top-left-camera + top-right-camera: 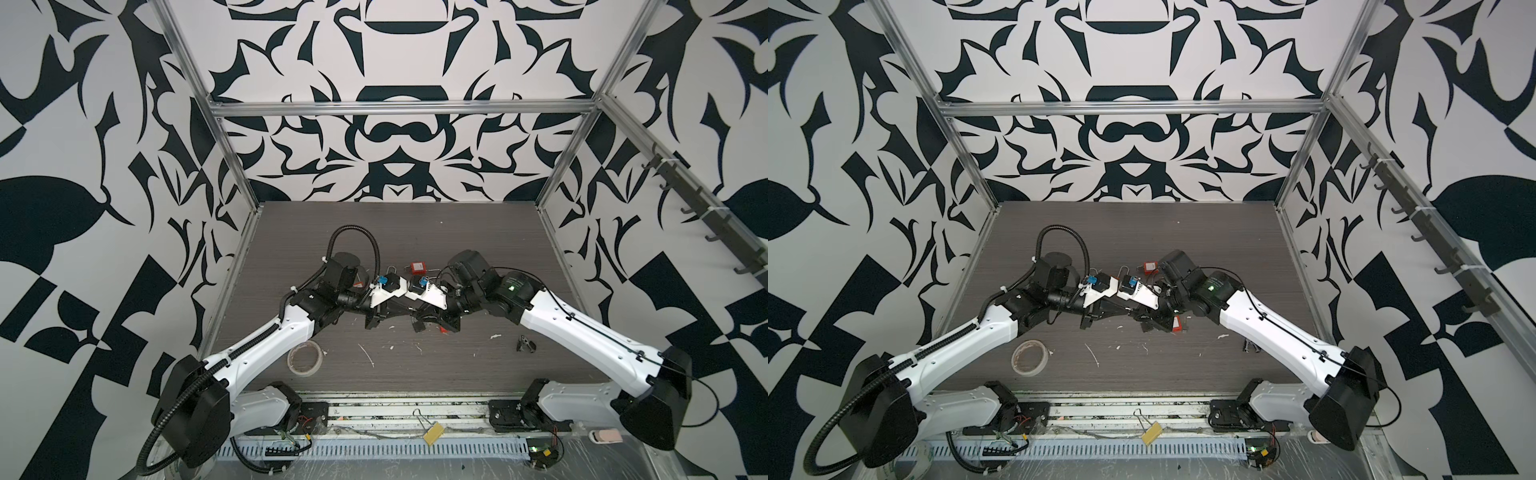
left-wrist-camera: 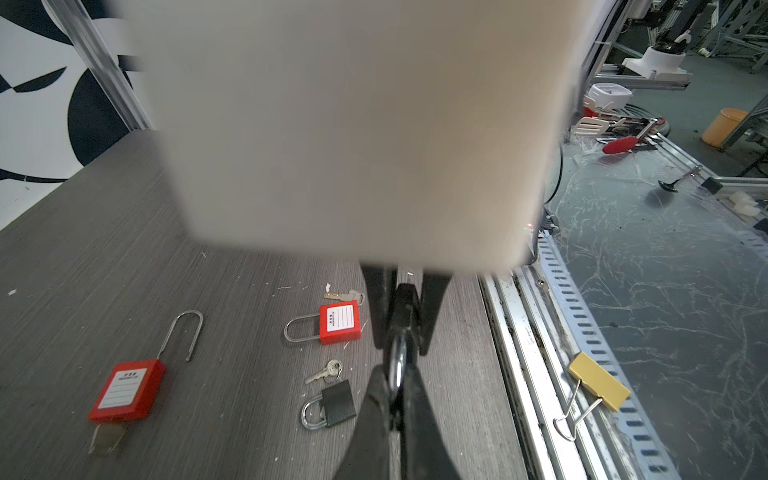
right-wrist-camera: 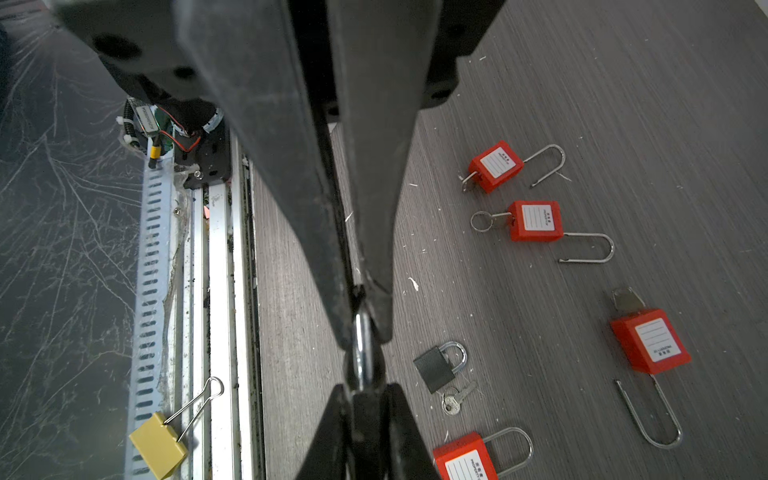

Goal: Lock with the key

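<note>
An orange tub (image 2: 723,126) stands in the background beyond the rig; its inside does not show.

The left claw (image 2: 395,376) and the right claw (image 3: 365,328) meet tip to tip over the middle of the table (image 1: 415,232), on the side nearer the arm bases. Both are pinched narrow on the held padlock (image 3: 361,357), a small lock with a bright, curved steel shackle and a dark body. The shackle spans the short gap between the two sets of tips. The right claw has the body and the left claw the shackle.

A second black padlock (image 2: 338,403) lies flat on the table close by with its shackle closed, and a loose key (image 2: 326,371), small and silver, lies just beside it. Red padlocks with white labels lie scattered around: one with a long open shackle (image 2: 126,390) and a shorter one (image 2: 340,324) with another key next to it. A yellow binder clip (image 2: 598,386) rests on the slotted rail in front of the table, and a tape roll (image 1: 304,358) lies near the left arm.
</note>
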